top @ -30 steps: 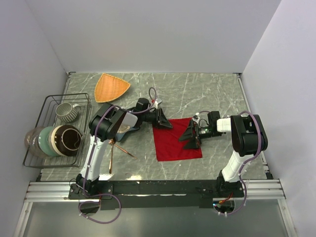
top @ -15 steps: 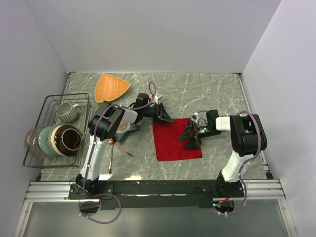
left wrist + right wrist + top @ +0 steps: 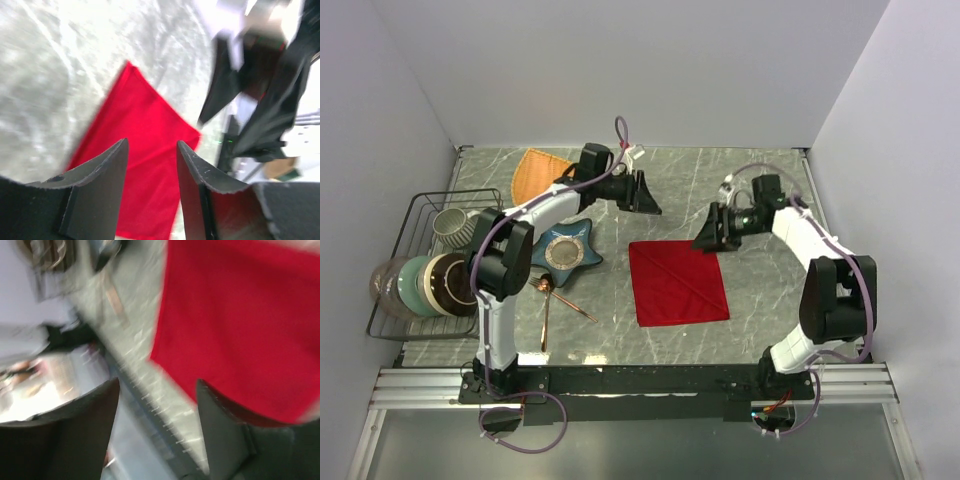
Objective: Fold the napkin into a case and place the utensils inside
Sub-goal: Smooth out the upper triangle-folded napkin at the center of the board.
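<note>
The red napkin [image 3: 678, 282] lies flat on the marble table as a roughly square folded cloth; it also shows in the left wrist view [image 3: 135, 165] and the right wrist view [image 3: 240, 325]. My left gripper [image 3: 646, 200] is open and empty, raised above the table behind the napkin's far left corner. My right gripper [image 3: 708, 236] is open and empty, raised just past the napkin's far right corner. The copper utensils [image 3: 556, 300] lie on the table left of the napkin, near the blue star dish.
A blue star-shaped dish [image 3: 563, 249] sits left of the napkin. An orange triangular plate [image 3: 533, 173] lies at the back left. A wire rack [image 3: 420, 262] with a mug and bowls stands at the left edge.
Both grippers have let go of the napkin and lifted away toward the back. The napkin now lies flat with nothing on it.
</note>
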Robot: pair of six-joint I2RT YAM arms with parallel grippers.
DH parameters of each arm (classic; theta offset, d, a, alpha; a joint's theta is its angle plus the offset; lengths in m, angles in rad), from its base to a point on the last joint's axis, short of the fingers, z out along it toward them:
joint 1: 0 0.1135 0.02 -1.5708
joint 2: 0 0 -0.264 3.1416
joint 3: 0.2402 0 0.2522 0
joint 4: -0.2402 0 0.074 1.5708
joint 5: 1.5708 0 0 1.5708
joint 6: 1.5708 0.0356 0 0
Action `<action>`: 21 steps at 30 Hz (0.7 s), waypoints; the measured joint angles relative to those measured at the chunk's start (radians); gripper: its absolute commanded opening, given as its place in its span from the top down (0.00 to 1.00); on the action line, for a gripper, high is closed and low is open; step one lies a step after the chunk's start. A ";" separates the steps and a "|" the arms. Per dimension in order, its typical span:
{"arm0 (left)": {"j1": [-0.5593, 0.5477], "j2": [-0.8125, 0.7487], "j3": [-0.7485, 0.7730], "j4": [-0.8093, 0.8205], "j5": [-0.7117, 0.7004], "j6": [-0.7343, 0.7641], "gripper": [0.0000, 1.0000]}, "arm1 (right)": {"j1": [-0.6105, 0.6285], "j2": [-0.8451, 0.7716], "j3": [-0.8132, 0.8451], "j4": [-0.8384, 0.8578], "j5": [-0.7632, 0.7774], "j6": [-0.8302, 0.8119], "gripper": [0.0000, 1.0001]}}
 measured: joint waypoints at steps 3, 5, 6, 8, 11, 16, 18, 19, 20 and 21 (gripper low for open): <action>0.011 0.010 0.071 -0.137 -0.025 0.136 0.43 | -0.041 0.020 0.076 0.010 0.093 -0.023 0.37; 0.011 0.049 0.146 -0.235 -0.031 0.217 0.41 | -0.060 0.059 0.124 0.026 0.159 -0.031 0.32; 0.010 0.072 0.183 -0.274 -0.037 0.256 0.40 | -0.065 0.079 0.139 0.030 0.180 -0.034 0.32; 0.006 0.118 0.242 -0.345 -0.045 0.335 0.40 | -0.066 0.130 0.177 0.036 0.223 -0.044 0.32; 0.004 0.156 0.267 -0.419 -0.057 0.428 0.39 | -0.073 0.207 0.218 0.059 0.269 -0.060 0.28; -0.004 0.195 0.274 -0.469 -0.060 0.517 0.38 | -0.085 0.288 0.241 0.087 0.296 -0.079 0.23; -0.011 0.211 0.284 -0.472 -0.059 0.539 0.38 | -0.086 0.307 0.243 0.096 0.296 -0.082 0.22; -0.016 0.218 0.290 -0.472 -0.058 0.551 0.38 | -0.086 0.316 0.245 0.101 0.295 -0.083 0.22; -0.019 0.224 0.293 -0.472 -0.055 0.558 0.38 | -0.086 0.329 0.251 0.105 0.291 -0.085 0.21; -0.024 0.230 0.298 -0.472 -0.051 0.564 0.37 | -0.086 0.344 0.256 0.111 0.285 -0.087 0.21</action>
